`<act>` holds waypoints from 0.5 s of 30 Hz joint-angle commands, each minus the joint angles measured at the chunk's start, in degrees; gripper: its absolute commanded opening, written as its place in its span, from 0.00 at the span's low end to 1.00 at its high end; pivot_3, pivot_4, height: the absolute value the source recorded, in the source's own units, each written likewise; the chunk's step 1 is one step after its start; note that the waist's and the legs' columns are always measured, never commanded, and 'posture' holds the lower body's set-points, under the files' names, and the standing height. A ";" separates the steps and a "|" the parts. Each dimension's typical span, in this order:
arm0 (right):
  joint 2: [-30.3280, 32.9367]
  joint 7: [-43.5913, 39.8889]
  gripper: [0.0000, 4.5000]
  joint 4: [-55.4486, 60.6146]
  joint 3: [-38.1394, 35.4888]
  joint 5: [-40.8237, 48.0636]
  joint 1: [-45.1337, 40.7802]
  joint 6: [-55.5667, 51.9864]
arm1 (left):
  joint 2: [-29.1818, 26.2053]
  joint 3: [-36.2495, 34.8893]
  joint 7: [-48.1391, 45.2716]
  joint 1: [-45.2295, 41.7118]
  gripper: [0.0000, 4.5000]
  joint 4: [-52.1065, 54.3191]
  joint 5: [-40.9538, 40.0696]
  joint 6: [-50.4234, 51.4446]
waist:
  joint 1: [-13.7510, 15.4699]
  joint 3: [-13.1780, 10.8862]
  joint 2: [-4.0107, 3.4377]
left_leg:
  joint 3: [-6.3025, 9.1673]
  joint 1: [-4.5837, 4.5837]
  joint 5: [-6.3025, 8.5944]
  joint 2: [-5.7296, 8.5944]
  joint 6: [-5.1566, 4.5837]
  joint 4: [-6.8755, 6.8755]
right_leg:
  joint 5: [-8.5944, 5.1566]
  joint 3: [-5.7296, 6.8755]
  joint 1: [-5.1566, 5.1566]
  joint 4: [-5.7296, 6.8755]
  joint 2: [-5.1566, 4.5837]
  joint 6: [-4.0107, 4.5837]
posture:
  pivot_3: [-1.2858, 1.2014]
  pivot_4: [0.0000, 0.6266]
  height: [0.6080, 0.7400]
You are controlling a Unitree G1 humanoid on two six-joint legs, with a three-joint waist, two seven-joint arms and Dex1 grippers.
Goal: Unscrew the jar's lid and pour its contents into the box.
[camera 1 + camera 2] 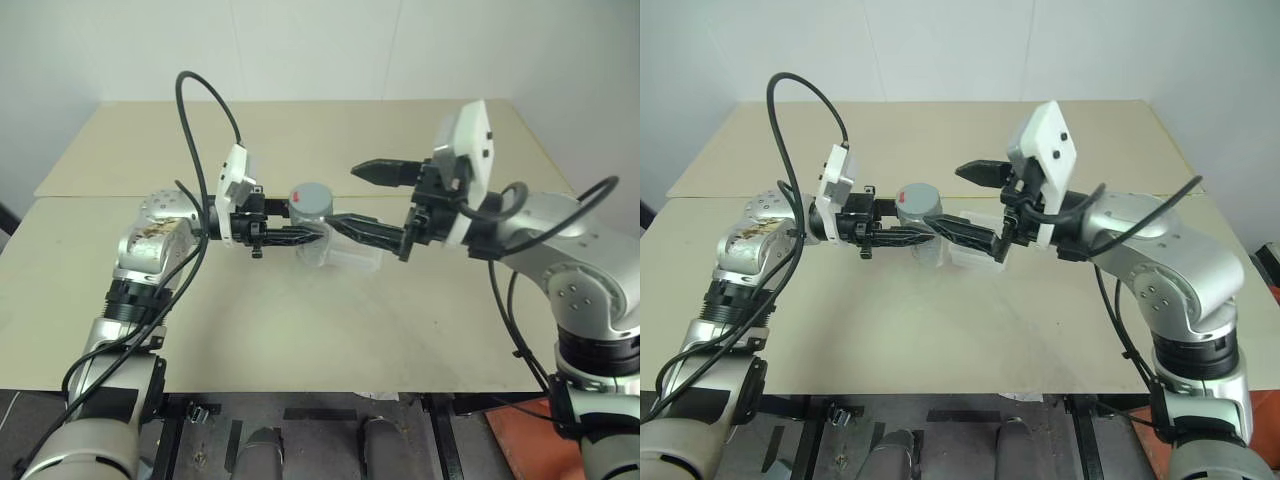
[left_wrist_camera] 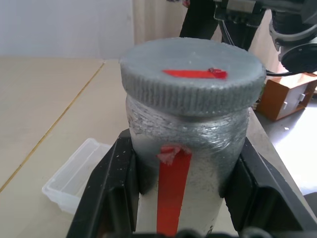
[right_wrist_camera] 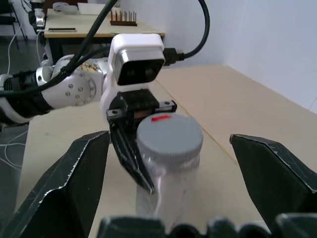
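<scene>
Left gripper fingers clamp the jar upright above the box. Right gripper spread wide beside the lid; rigid, ribbed rim should give purchase.

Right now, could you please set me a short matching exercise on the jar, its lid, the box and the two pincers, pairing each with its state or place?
Things:
1. left pincer
2. right pincer
3. lid
4. box

States or places:
A. screwed on the jar, red strip on top
B. open, one finger either side of the jar
C. clear, lying on the table
D. shut on the jar's body

Pairs: 1-D, 2-B, 3-A, 4-C
</scene>
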State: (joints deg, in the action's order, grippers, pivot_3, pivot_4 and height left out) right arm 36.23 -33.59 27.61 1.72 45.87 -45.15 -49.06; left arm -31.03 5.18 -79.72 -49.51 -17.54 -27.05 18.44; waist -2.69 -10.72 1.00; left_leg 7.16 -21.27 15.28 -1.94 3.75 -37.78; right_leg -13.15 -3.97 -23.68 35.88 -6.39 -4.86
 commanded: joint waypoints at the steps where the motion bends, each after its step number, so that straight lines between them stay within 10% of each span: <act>1: -1.65 1.03 1.00 0.13 1.87 -1.76 -2.17 -0.73 | 0.24 -0.62 -1.95 -2.06 0.42 -1.11 0.69 -2.60 | -0.13 0.00 0.00 | 0.00 -0.01 0.00 0.00 0.00 0.00 | 0.00 0.00 -0.02 0.02 0.00 0.00 | 0.52 0.24 1.00; 15: -7.50 1.25 1.00 -4.53 4.61 -5.89 -5.17 -1.81 | 1.79 -1.40 -2.96 -2.42 0.42 -1.66 0.29 -3.54 | -1.35 0.00 -0.01 | 0.04 -0.45 -0.02 0.01 0.03 -0.05 | 0.00 0.00 -0.49 0.29 0.00 0.02 | 0.52 0.24 1.00</act>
State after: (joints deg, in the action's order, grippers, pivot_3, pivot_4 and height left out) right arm 28.85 -32.11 22.27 6.87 40.46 -48.84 -50.74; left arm -29.17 5.18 -82.22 -50.33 -20.27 -26.59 15.71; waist -4.04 -10.73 0.99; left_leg 7.20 -21.71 15.25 -1.93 3.78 -37.83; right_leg -13.15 -3.98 -24.17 36.17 -6.40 -4.84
